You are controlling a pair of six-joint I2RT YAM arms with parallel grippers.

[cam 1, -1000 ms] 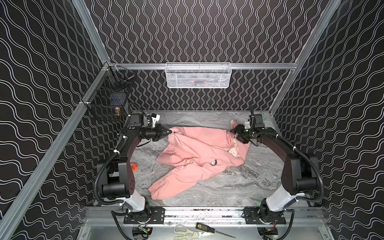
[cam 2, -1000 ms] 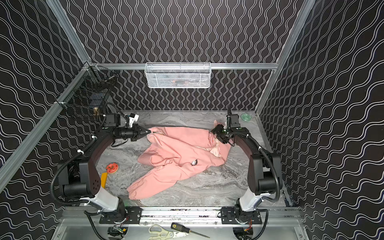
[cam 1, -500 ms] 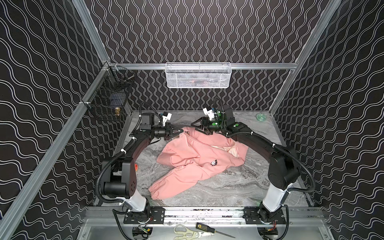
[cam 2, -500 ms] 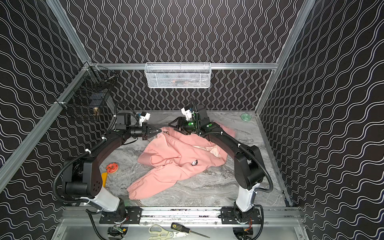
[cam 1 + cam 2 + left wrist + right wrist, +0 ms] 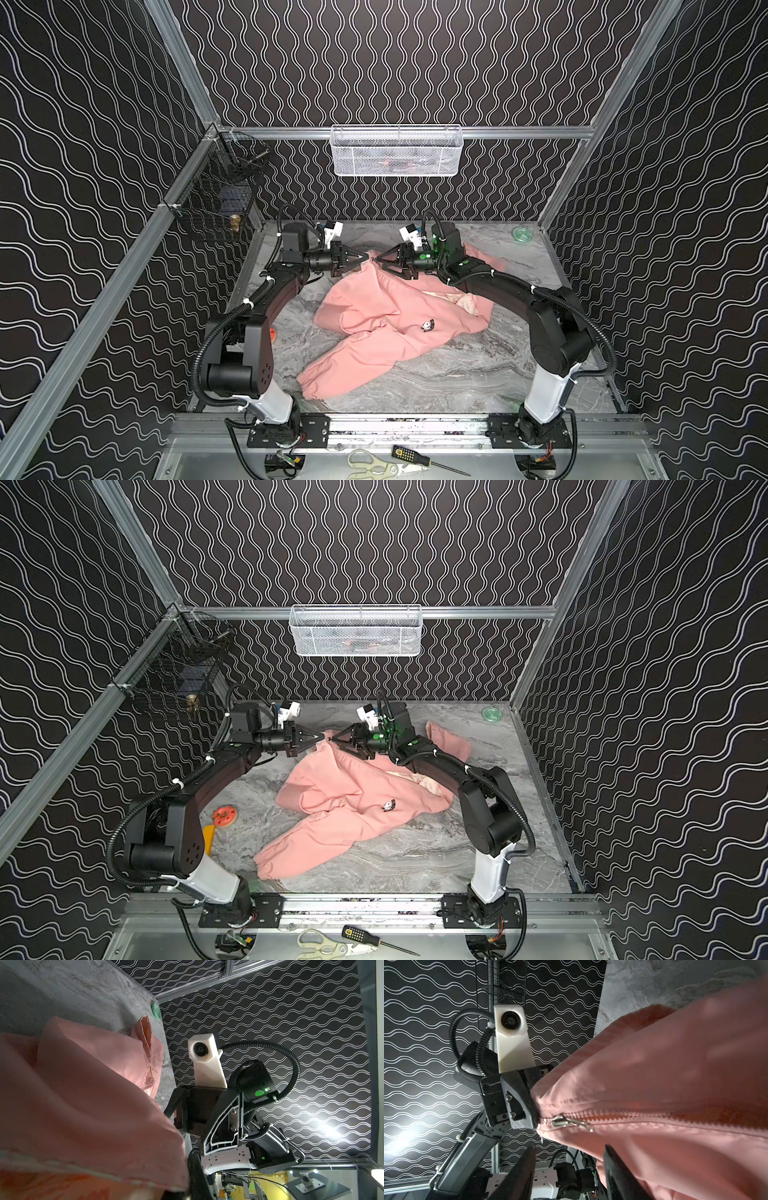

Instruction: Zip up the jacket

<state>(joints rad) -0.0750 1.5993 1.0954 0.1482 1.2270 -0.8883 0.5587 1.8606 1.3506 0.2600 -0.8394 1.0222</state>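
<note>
Salmon-pink, the jacket (image 5: 386,316) is pinched by our left gripper (image 5: 366,261) — an anchor, we judge, so our right gripper (image 5: 377,261), jaws apart, can take the zipper pull (image 5: 572,1123).

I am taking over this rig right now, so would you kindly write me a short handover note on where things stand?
Left gripper: shut on the jacket at the end of its zipper, holding that corner above the table; the rest lies on the table.
Right gripper: open, tips facing the left one, just short of the zipper pull.
Done: zipper end gripped, right gripper lined up at the pull.
Left: grip the pull and run it along the zipper. Cream lining shows, so the front looks open further along.
</note>
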